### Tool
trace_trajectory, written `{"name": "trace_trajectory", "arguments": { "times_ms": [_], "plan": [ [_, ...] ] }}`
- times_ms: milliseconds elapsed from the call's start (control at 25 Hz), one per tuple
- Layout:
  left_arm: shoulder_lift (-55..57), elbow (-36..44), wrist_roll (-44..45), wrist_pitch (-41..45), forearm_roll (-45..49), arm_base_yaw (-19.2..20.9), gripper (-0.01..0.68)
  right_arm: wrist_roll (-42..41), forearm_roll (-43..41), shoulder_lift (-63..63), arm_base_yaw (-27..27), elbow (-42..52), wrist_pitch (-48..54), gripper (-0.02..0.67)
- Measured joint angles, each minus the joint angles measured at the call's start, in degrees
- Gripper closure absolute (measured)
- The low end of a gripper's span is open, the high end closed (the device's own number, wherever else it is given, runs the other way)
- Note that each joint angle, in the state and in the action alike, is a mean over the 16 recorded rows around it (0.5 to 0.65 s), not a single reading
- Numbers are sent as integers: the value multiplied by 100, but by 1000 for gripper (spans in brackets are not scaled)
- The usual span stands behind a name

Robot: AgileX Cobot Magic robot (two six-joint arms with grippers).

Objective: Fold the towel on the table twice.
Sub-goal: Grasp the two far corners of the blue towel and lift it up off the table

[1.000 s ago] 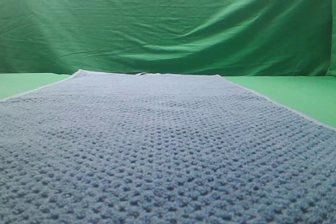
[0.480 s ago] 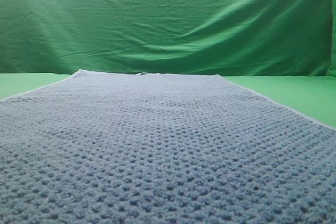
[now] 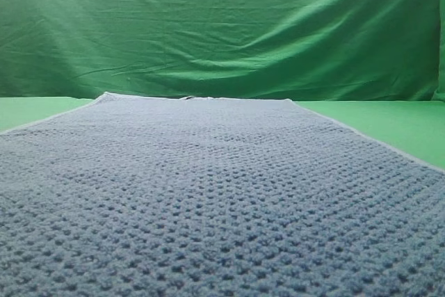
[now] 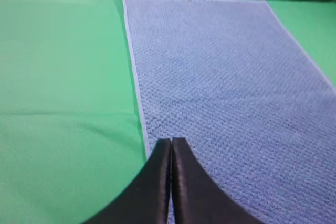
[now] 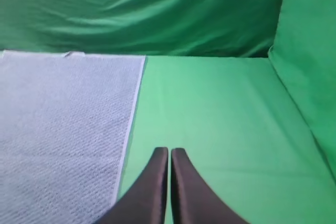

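- The blue-grey towel lies spread flat and unfolded on the green table, its near end cut off by the frame in the high view.
- The wrinkled green backdrop hangs behind the towel's far edge; neither arm shows in the high view.
- The left gripper hangs over the towel's left hem, black fingers pressed together, holding nothing.
- The right gripper hangs over bare table just right of the towel's right hem, fingers likewise closed and empty; both gripper bodies are out of frame.
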Motion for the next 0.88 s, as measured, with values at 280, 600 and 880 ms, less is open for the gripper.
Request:
{"name": "trace_trajectory", "arguments": {
  "times_ms": [280, 600, 880],
  "plan": [
    [1632, -751, -36, 348, 288, -211, 673, 150, -204, 1282, 338, -682, 776, 649],
    [3245, -1436, -36, 452, 363, -273, 673, 382, -217, 2798, 528, -1453, 1387, 649],
    [4324, -2023, 3, 515, 510, -457, 673, 541, -197, 4282, 793, -2198, 1614, 649]
  ]
}}
